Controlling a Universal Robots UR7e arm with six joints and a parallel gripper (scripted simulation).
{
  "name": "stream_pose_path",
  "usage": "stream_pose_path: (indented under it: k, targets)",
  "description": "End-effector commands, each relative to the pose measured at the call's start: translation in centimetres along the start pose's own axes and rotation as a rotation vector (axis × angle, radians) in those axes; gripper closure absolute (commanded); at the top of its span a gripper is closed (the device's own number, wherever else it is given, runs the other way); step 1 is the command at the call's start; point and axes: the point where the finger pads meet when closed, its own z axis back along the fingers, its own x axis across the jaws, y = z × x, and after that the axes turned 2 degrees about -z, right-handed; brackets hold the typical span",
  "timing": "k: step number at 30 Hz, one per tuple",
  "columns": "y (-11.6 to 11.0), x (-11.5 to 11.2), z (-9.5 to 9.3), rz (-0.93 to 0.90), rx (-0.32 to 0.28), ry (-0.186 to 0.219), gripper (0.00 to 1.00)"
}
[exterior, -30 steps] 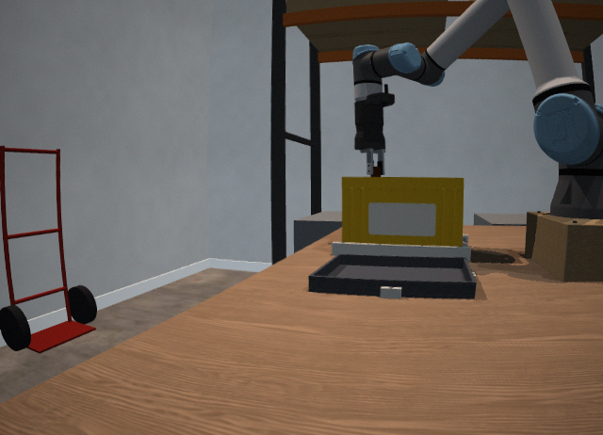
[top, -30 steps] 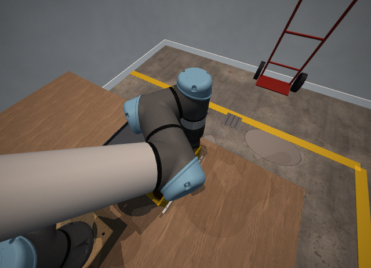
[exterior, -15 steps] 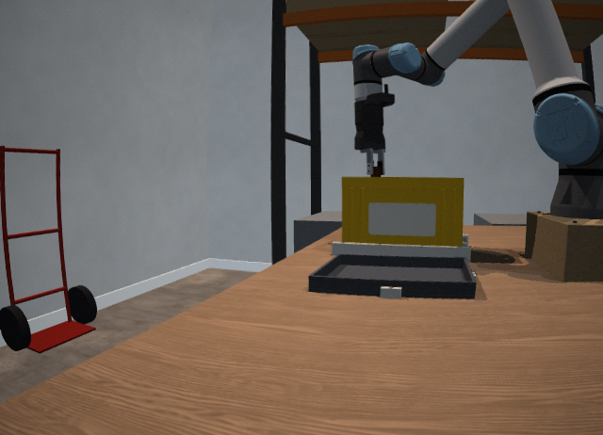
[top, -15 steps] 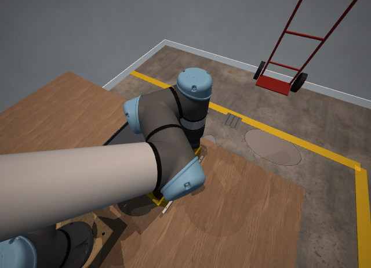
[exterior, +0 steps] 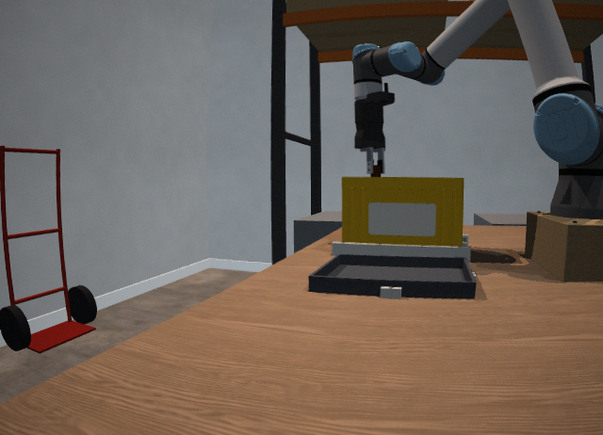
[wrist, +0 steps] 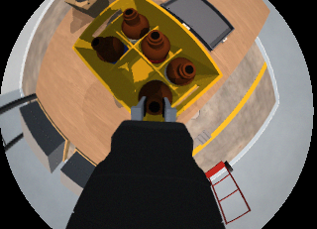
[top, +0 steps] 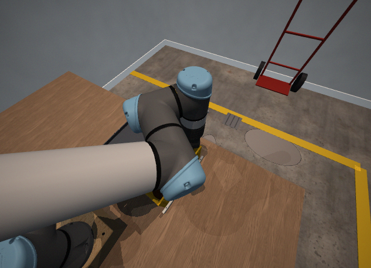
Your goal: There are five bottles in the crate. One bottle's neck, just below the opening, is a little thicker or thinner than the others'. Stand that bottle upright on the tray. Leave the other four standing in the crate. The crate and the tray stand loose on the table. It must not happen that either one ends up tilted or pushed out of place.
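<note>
My gripper (exterior: 375, 169) (wrist: 155, 103) is shut on the neck of a brown bottle (wrist: 155, 90). That bottle is upright in the near corner of the yellow crate (exterior: 353, 217) (wrist: 91, 63) in the wrist view; its base is hidden. Other brown bottles stand in the crate: one (wrist: 135, 29) at the top, one (wrist: 110, 50) at the left, one (wrist: 157, 50) in the middle and one (wrist: 179, 72) at the right. Neck differences are too small to tell. The dark tray (exterior: 340, 285) (wrist: 198, 18) holds nothing visible. In the top view the arm hides most of the crate.
The tray lies beside the crate on the wooden table (top: 239, 208) (exterior: 301, 362). A pale strip (exterior: 399, 249) runs along the crate's foot. Crate dividers and walls stand around the bottles. A red hand truck (top: 272, 84) (exterior: 60, 335) stands on the floor away from the table.
</note>
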Motion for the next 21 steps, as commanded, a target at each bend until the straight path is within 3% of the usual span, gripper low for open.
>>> stream_pose_path:
  k: [1, 21]
  targets:
    - [0.0, 0.0, 0.4, 0.0, -0.002, -0.001, 1.0]
    - [0.0, 0.0, 2.4, 0.0, -0.002, -0.001, 1.0]
